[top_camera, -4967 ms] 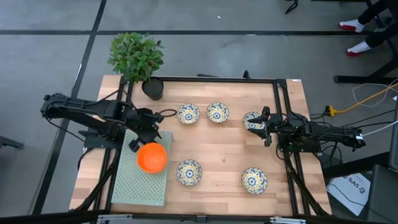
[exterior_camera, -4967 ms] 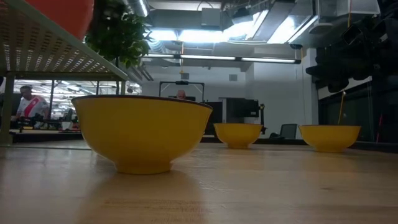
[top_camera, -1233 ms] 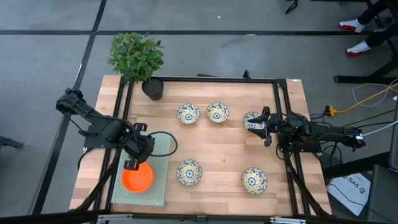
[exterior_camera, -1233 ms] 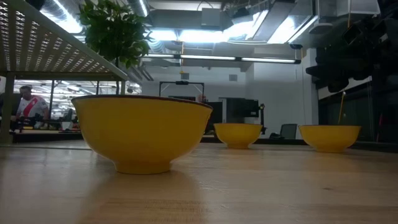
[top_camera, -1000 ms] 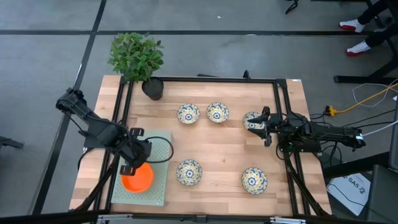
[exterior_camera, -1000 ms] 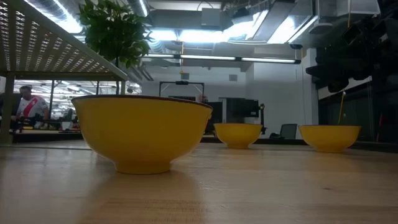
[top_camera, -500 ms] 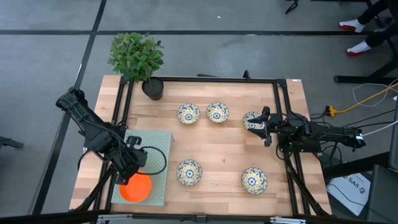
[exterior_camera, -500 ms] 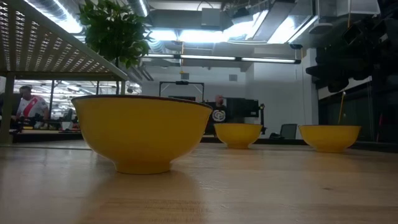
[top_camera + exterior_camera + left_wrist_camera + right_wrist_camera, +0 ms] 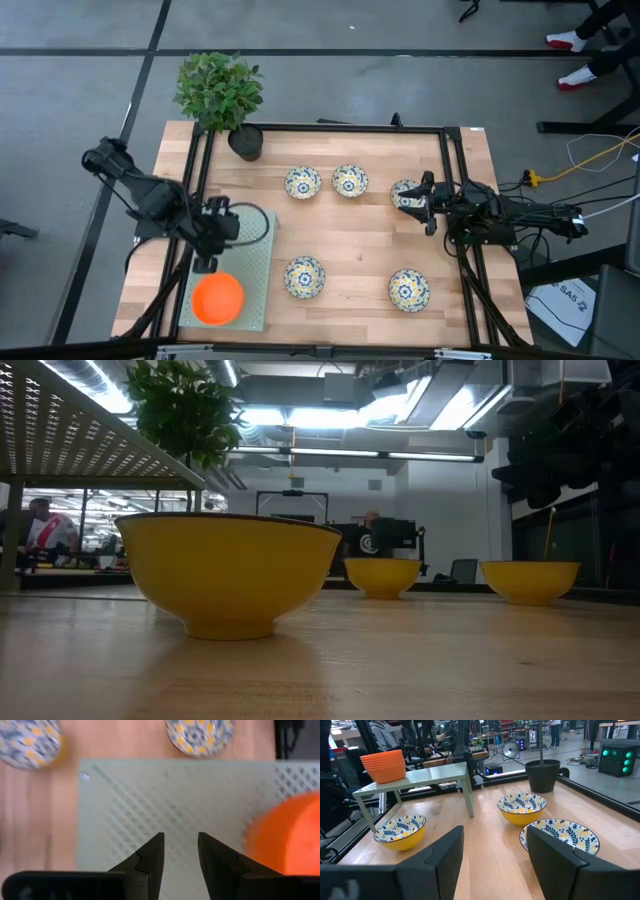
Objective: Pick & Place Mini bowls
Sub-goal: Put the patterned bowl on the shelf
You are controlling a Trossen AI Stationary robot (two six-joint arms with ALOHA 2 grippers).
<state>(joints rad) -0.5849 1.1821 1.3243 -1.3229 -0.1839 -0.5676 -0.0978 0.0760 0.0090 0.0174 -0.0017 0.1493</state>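
The orange bowl stack [image 9: 218, 299] now rests on the perforated green rack [image 9: 255, 262], at the rack's 7 o'clock corner. One second ago the left gripper [image 9: 205, 262] stood directly over the stack; it now stands clear of it, drawn back toward 12 o'clock. The left wrist view confirms this: the fingers [image 9: 153, 856] are parted with only bare rack surface between them, and the orange stack [image 9: 290, 836] lies off to one side, untouched. The gripper is released and empty.

Judgement: the placing step for this item is complete, and the left arm is free for the next pick.

Five floral bowls remain on the wooden table [image 9: 350, 235]:
- two at 12 o'clock of table centre: [image 9: 303, 183] and [image 9: 350, 181];
- one at 2 o'clock [image 9: 405, 192], just beside the right gripper;
- one at 7 o'clock [image 9: 304, 277], nearest the rack;
- one at 5 o'clock [image 9: 409, 289].

The right gripper [image 9: 428, 203] has not moved over the last five seconds. Its fingers stand apart and hold nothing; the nearest floral bowl [image 9: 559, 834] lies just ahead of them in the right wrist view.

The potted plant [image 9: 222, 95] at the table's 11 o'clock corner is no part of the task.
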